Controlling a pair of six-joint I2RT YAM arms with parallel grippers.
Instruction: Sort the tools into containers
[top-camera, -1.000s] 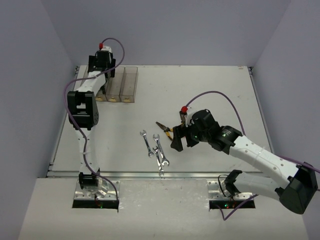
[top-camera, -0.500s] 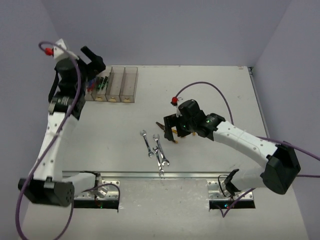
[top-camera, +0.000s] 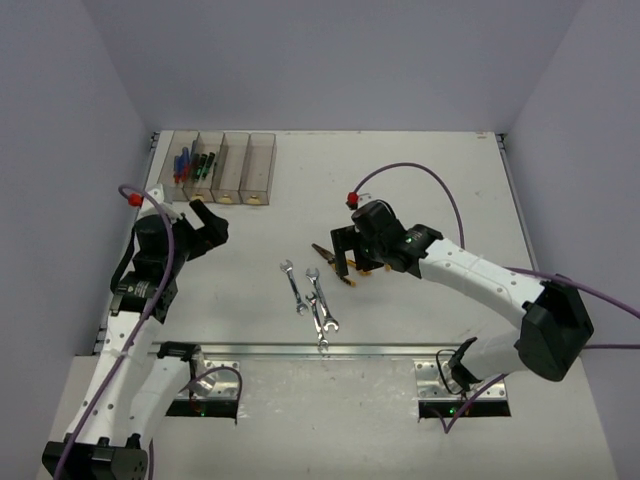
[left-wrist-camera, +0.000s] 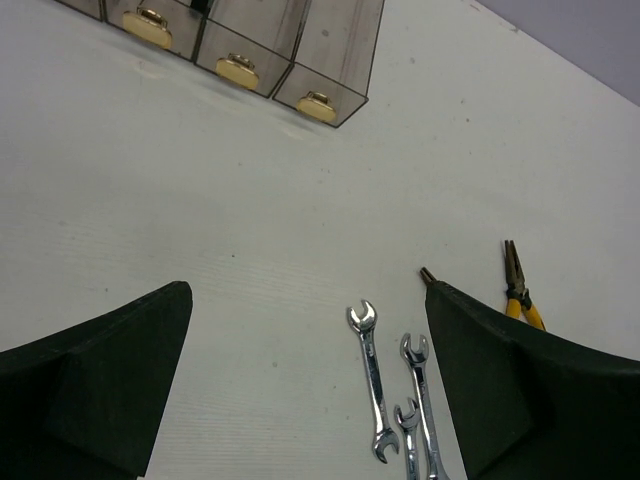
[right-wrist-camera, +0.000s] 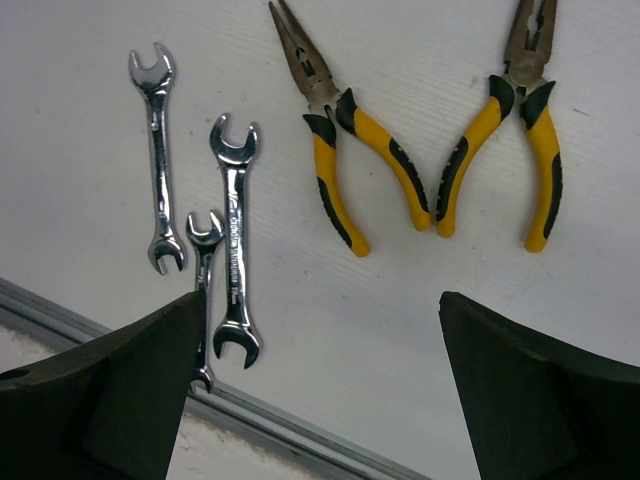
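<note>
Wrenches (right-wrist-camera: 232, 235) lie nearest, well short of the containers (top-camera: 260, 165); the right end effector (right-wrist-camera: 320, 300), wide open, has swung over the pliers (right-wrist-camera: 350, 170). The left end effector (top-camera: 208, 226), wide and empty, has pulled back from the containers, and the screwdrivers (top-camera: 190, 163) are in!

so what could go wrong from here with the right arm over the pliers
The needle-nose pliers and the second pliers lie with handle ends almost touching, so the open right end effector closing on one may drag the other. The long wrench and short wrench lie close side by side; a grasp there could catch both.
</note>
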